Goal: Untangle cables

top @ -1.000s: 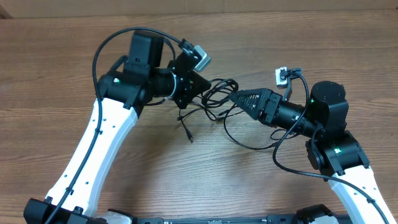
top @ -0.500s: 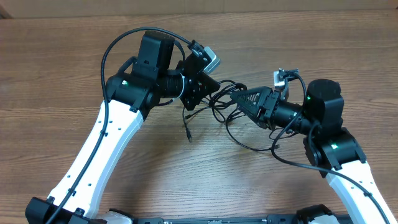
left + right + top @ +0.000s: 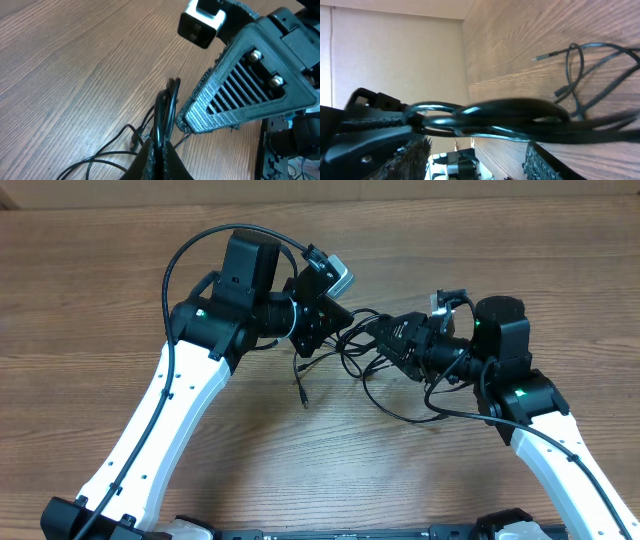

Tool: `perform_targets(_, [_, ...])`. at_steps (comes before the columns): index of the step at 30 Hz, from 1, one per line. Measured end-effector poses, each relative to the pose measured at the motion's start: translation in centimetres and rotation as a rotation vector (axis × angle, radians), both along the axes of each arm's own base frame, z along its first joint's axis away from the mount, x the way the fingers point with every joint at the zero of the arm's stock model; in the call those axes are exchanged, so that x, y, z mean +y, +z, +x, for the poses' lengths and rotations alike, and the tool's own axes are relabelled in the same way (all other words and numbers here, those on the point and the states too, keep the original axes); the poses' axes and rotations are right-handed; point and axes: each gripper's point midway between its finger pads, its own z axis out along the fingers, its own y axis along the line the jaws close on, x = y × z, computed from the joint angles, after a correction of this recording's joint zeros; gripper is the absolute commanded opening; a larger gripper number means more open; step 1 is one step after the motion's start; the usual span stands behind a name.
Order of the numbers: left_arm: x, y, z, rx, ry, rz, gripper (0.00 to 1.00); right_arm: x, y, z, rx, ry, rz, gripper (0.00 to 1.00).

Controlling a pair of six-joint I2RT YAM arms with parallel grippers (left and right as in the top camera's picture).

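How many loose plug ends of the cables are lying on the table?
3: a silver-tipped plug away from the tangle, two more nearer it. Others may be hidden inside the tangle.

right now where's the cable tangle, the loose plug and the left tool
cable tangle (image 3: 505,110), right wrist view, middle of the bundle
loose plug (image 3: 303,397), overhead view, its tip
left tool (image 3: 160,150), left wrist view, between its fingertips

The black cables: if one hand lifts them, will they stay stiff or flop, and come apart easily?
Probably floppy: the cables lie in loose curves on the table. Likely light, because they look very thin. They may lift as one clump, since their loops cross each other.
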Motion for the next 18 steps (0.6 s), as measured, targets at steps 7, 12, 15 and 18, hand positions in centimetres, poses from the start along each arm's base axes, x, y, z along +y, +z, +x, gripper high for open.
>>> perform_targets(7, [-1.1,0.0,-0.9,0.004,-0.031,0.000,0.04,0.0,0.6,0.4,-0.037,-0.004,0.007,0.49])
perform_targets(12, [-2.0,0.0,-1.7,0.001,-0.062,-0.001,0.04,-0.2,0.4,0.6,-0.031,-0.025,-0.002,0.31])
perform_targets(15, [-2.1,0.0,-1.7,0.001,-0.065,-0.001,0.05,-0.3,0.4,0.8,-0.035,-0.037,-0.010,0.30])
perform_targets(18, [-2.1,0.0,-1.7,0.001,-0.065,-0.001,0.04,-0.4,0.3,1.0,-0.037,-0.050,-0.017,0.30])
